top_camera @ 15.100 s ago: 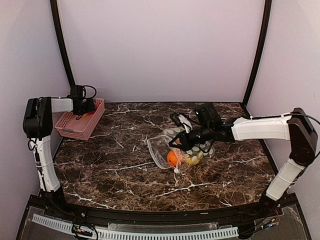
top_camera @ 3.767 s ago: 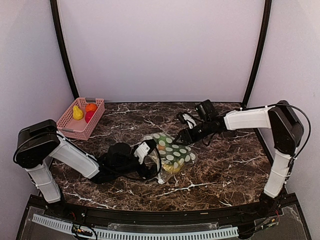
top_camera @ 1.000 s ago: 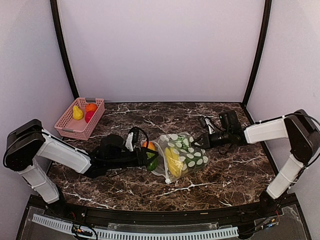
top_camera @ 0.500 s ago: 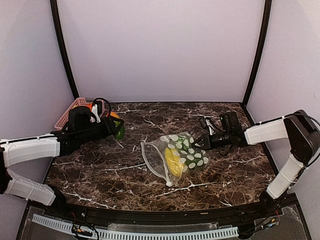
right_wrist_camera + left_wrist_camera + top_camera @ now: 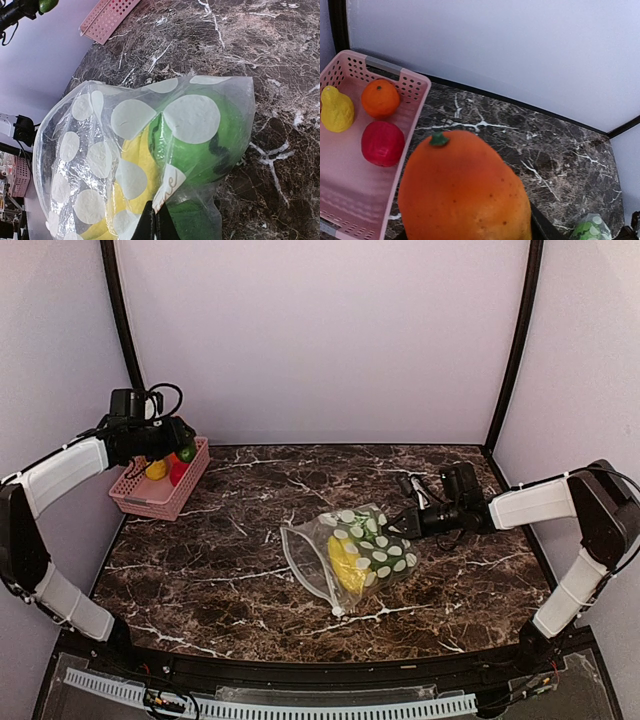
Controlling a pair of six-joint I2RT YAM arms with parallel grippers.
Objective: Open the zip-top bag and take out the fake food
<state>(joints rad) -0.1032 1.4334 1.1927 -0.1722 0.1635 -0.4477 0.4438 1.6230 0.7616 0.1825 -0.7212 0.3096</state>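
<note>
The zip-top bag (image 5: 358, 552) lies mid-table, dotted green face up, its mouth open toward the left. A yellow piece (image 5: 345, 565) and a green bit (image 5: 200, 135) are inside it. My right gripper (image 5: 408, 525) is shut on the bag's right edge, and in the right wrist view its fingertips (image 5: 155, 222) pinch the plastic. My left gripper (image 5: 172, 445) is shut on an orange fruit with a green stem (image 5: 465, 190) and holds it above the pink basket (image 5: 150, 502). The fruit hides the left fingers in the left wrist view.
The pink basket (image 5: 415, 90) stands at the back left against the wall. It holds a yellow pear (image 5: 336, 107), an orange ball (image 5: 380, 97) and a red ball (image 5: 382, 142). Dark frame posts rise at both back corners.
My left arm has carried the orange fruit from the bag's mouth leftward and back to above the basket. The right gripper and the bag have stayed put.
</note>
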